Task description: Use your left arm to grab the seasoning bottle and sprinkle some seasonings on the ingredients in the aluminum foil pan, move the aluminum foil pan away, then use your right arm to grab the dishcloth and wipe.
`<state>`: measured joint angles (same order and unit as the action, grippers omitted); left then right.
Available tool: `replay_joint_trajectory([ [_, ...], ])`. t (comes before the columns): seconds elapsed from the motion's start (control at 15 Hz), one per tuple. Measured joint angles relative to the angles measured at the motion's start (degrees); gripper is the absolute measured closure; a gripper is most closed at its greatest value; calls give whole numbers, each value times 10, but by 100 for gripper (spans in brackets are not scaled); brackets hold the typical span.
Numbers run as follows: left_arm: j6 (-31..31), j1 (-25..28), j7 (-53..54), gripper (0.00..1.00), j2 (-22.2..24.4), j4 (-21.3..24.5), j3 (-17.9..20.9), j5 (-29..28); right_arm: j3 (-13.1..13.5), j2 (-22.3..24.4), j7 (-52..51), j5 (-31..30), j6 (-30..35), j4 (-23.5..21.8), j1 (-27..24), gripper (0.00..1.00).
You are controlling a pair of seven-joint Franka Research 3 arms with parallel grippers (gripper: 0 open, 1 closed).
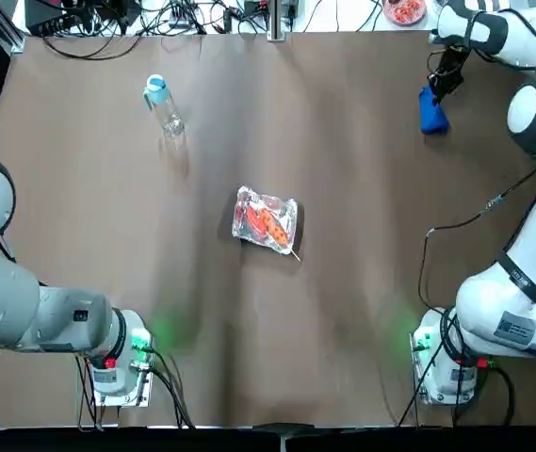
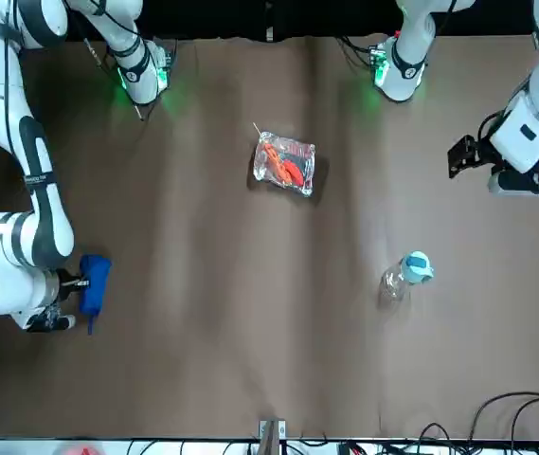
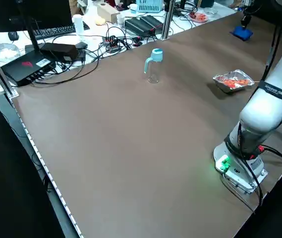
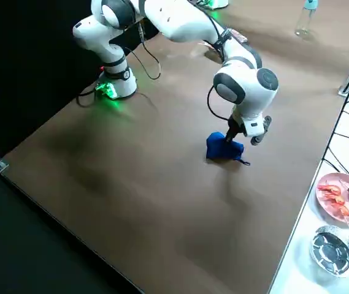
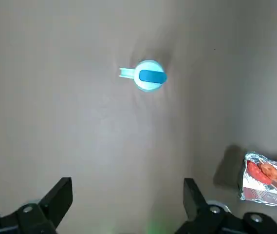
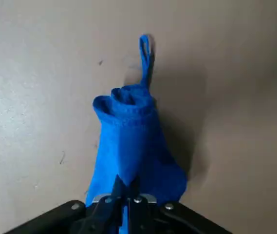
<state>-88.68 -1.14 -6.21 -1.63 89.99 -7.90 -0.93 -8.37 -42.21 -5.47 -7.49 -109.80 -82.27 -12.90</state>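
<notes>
Red-orange pieces (image 1: 266, 224) held in aluminum foil pan (image 1: 245, 233); dishcloth (image 6: 128, 131) clenched in right gripper (image 6: 126, 187), far right of table; left gripper (image 5: 128, 195) released, near left edge.

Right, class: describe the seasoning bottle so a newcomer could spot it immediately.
On the brown table, find the foil pan. Beyond it, towards the robot's left, stands a clear bottle. Unlike the low pan, it has a light blue, handled cap.
</notes>
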Motion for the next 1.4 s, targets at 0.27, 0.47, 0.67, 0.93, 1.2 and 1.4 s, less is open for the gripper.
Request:
replay_joint_trajectory([
  [0.27, 0, 3, 0, 0, 7, -5, 0, 0, -3, -6, 3, 5, 0, -2, 11, 94],
  [0.47, 0, 3, 0, 0, 9, -5, -1, 0, -5, -8, 4, 15, 0, -2, 19, 84],
  [0.67, 0, 3, -1, 0, 9, -5, -1, 0, -5, -8, 4, 36, 0, -2, 29, 72],
  [0.93, 0, 3, 3, 0, 9, -5, -1, 0, -3, -7, 4, 37, 0, 3, 23, 38],
  [1.2, 1, 2, 5, 0, 12, -5, -2, 0, -15, 17, 3, 39, 5, 15, 26, 2],
  [1.4, 2, 3, 6, 0, 13, -6, -2, 0, -24, 86, 3, 40, 61, 26, 34, 0],
])
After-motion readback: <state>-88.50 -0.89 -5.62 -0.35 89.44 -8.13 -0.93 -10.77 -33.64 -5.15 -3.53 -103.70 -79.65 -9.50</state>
